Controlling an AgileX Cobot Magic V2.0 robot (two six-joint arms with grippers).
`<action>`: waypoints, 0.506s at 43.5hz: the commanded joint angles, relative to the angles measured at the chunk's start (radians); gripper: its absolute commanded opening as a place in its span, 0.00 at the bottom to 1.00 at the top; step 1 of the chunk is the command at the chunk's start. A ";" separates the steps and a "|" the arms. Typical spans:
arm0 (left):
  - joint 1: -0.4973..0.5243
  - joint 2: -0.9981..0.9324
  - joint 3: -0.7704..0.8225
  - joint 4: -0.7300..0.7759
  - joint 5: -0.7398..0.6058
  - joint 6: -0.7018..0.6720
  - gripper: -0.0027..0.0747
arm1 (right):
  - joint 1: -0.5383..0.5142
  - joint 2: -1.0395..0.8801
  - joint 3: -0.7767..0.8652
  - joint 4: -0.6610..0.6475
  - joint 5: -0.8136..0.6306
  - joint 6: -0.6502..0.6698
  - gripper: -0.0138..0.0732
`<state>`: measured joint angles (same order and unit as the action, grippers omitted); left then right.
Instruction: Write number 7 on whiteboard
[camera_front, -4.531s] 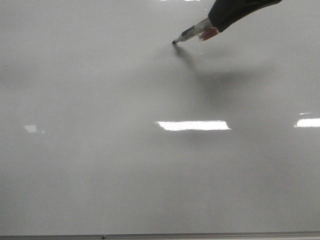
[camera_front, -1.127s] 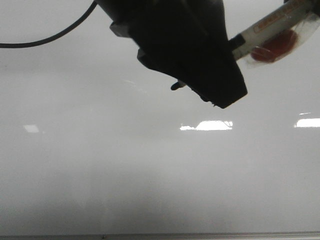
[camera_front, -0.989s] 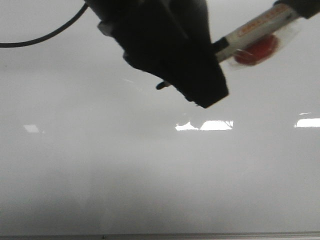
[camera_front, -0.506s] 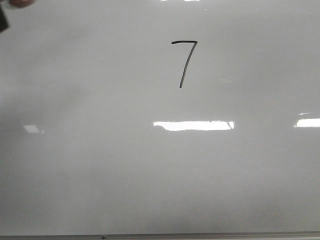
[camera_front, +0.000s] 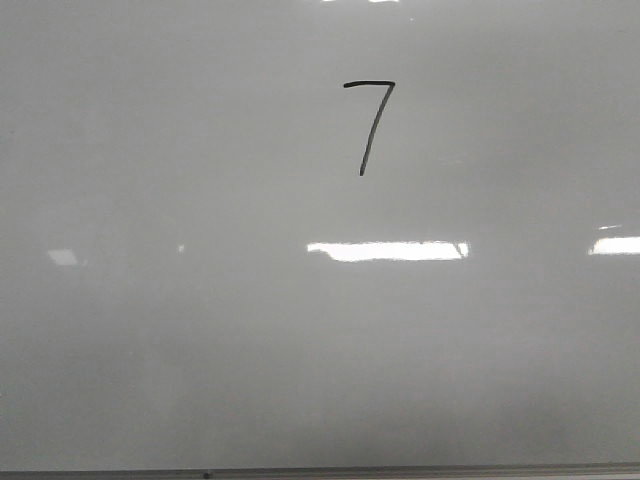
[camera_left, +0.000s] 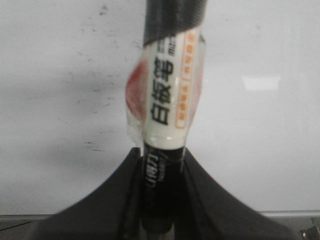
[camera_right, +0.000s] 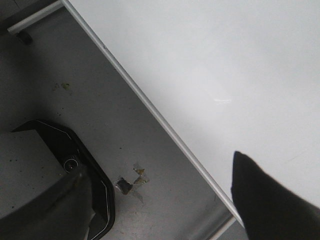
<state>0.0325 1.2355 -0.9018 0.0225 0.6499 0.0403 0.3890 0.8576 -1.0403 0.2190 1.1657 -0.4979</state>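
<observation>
Gone from your front view since half a second ago: the dark object and reddish patch that sat at the upper left corner. One second ago the black left gripper and its marker covered the upper middle of that view; now only the board shows there.

Item 1, the whiteboard (camera_front: 200, 350): glossy pale grey surface filling your front view, thin grey frame edge along the bottom, bright glare bars at centre and right edge. In your right wrist view its framed edge runs diagonally from upper left to lower right, with grey floor beside it.

Item 2, the number 7 (camera_front: 368, 125): thin black marker digit, upper centre of your front view, just right of the midline. Short flat top stroke, long downstroke slanting to the lower left. It sits above the central glare bar, apart from it.

Item 3, the left gripper (camera_left: 160, 200): black fingers at the bottom of your left wrist view, pinched together on the marker (camera_left: 170, 100). That marker is a white-bodied whiteboard pen with black printed characters, an orange stripe and clear tape with a red patch around it; its far end is black.

Item 4, the right gripper (camera_right: 165, 200): two dark fingers (camera_right: 265, 200) at the lower corners of your right wrist view, spread wide with nothing between them, over the board's edge and the floor.
</observation>
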 joint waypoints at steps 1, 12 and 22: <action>0.020 0.034 -0.027 -0.030 -0.104 -0.012 0.15 | -0.008 -0.007 -0.016 0.007 -0.045 -0.002 0.84; 0.020 0.174 -0.087 -0.034 -0.114 -0.012 0.15 | -0.008 -0.007 0.066 0.007 -0.098 -0.002 0.84; 0.020 0.247 -0.139 -0.034 -0.071 -0.012 0.23 | -0.008 -0.007 0.098 0.007 -0.112 -0.002 0.84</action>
<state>0.0495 1.4971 -1.0009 0.0000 0.6173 0.0398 0.3890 0.8576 -0.9203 0.2190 1.1095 -0.4957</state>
